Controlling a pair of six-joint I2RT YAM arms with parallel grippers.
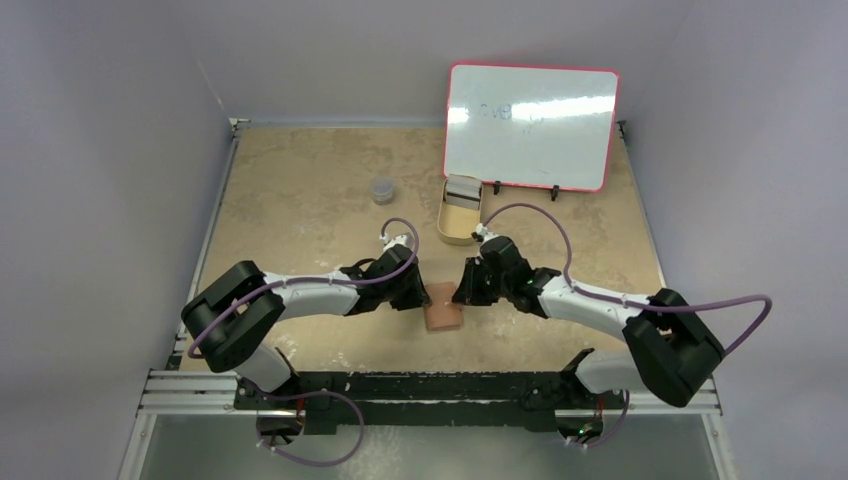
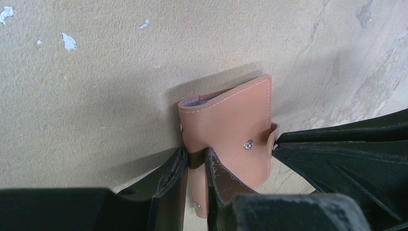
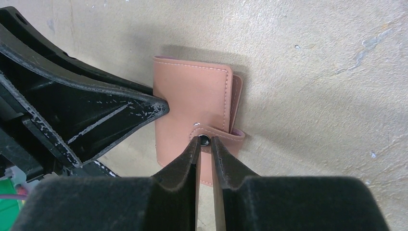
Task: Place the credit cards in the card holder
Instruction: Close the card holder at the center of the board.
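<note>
Pose low, converging: left claw point(image 2: 195, 153) and right claw point(image 3: 205, 140) each pinching card holder point(image 2: 231, 120) (bluish edge point(image 2: 199, 100) showing inside).

Smooth matt leather-like card holder point(image 2: 226, 125), stitched edges, metal snap point(image 2: 248, 143); rough chipped tabletop point(image 2: 96, 72).

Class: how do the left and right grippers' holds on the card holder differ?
The left gripper pinches a cover edge of the card holder; the right gripper pinches its snap tab. The left gripper comes from its left, the right gripper from its right. Both are shut on it.
</note>
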